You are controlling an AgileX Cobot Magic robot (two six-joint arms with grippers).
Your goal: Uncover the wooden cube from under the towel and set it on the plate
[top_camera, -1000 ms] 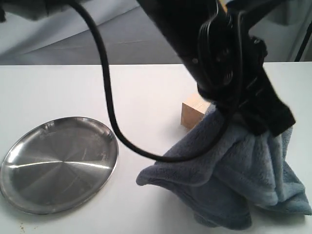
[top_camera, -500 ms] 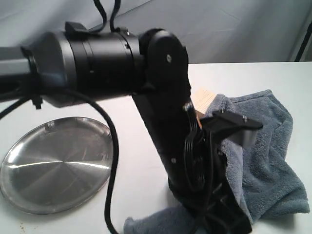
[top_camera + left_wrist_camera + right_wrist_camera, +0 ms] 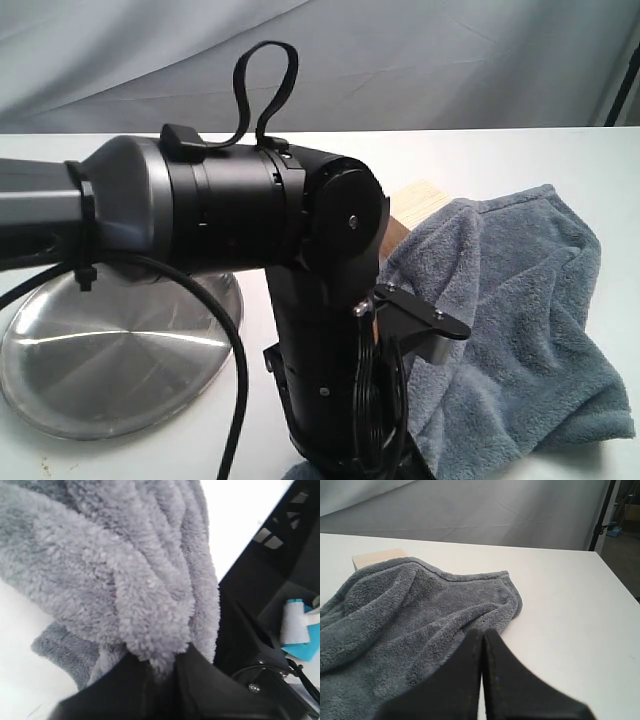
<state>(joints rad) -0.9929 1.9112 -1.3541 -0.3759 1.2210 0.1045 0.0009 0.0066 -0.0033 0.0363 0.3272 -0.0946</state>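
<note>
The grey-blue towel lies bunched on the right of the table, and it fills the left wrist view. My left gripper is shut on a fold of it; in the exterior view the black left arm reaches down to that gripper, its tips cut off by the bottom edge. Behind the arm and the towel's upper edge, a corner of the pale wooden cube pokes out, also seen in the right wrist view. The steel plate sits at the left, partly behind the arm. My right gripper is shut on nothing, hovering by the towel's edge.
The left arm's black cable loops above the wrist and trails down past the plate's right edge. Bare white table stretches beyond the towel. A grey backdrop hangs behind the table.
The left arm has swung down and leftwards across the front of the view, carrying the towel fold with it. The towel, hanging a second ago, now lies spread at right with the cube's corner still showing.
</note>
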